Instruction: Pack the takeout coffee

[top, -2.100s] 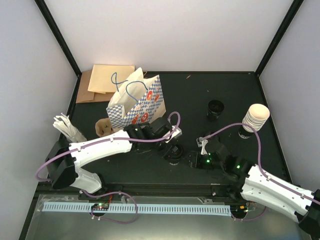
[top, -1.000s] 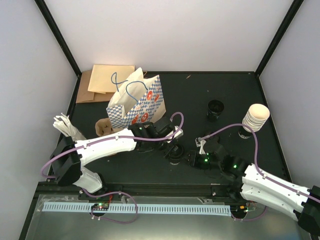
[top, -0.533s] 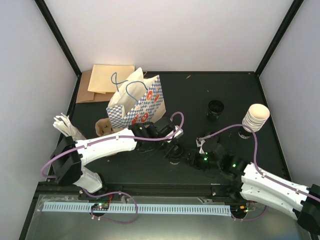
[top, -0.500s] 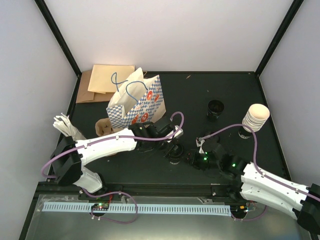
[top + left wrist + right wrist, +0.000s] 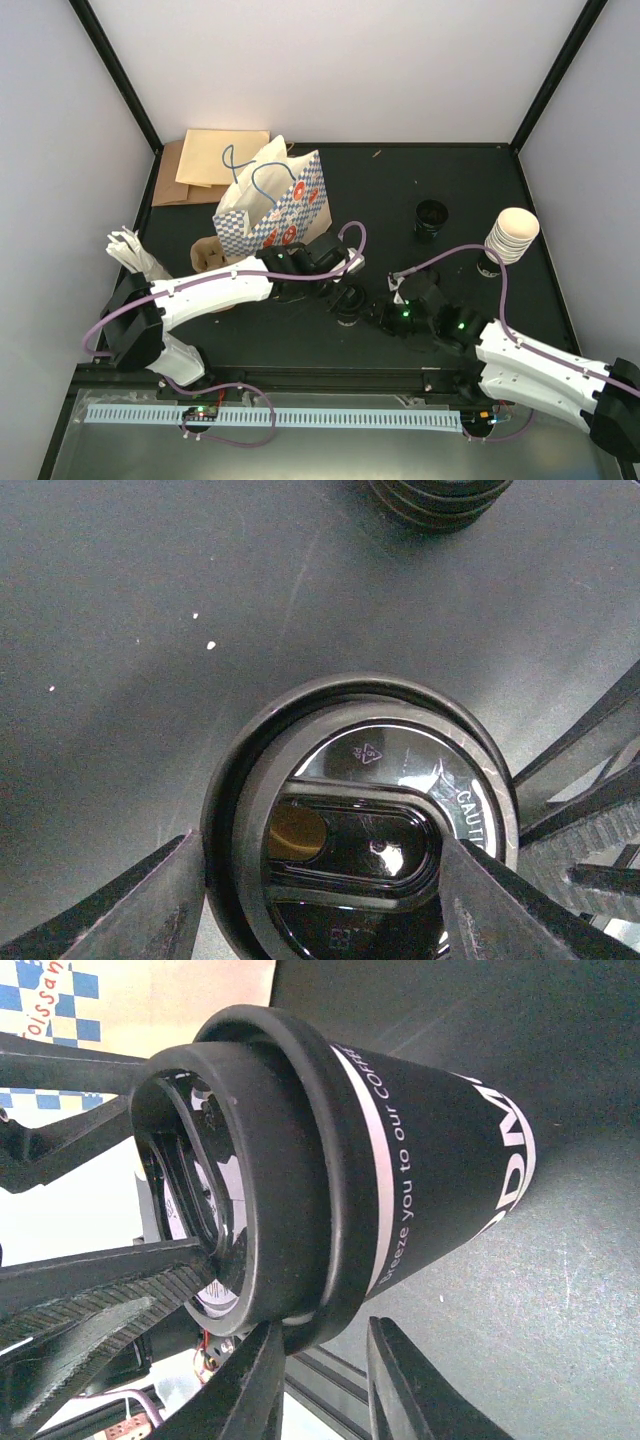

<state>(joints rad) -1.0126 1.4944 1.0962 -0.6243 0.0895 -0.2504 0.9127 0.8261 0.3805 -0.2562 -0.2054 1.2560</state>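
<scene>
Over the last two seconds the right gripper [image 5: 325,1332] had moved only slightly, with its fingertips at the takeout coffee [image 5: 430,1180].

The left gripper [image 5: 343,293] came from above with its fingers against opposite sides of the black lid [image 5: 370,820], clasping it at a middling spread. The right claw stood narrow, the cup's rim at its fingertips; whether it pinched could not be told. The lid looked seated, so capping seemed done and bagging was left. The cup stood upright between both grippers at the table's middle front, near the blue-checked bag [image 5: 275,205]. Its long axis was vertical, with the lidded mouth up and the narrow base down.
</scene>
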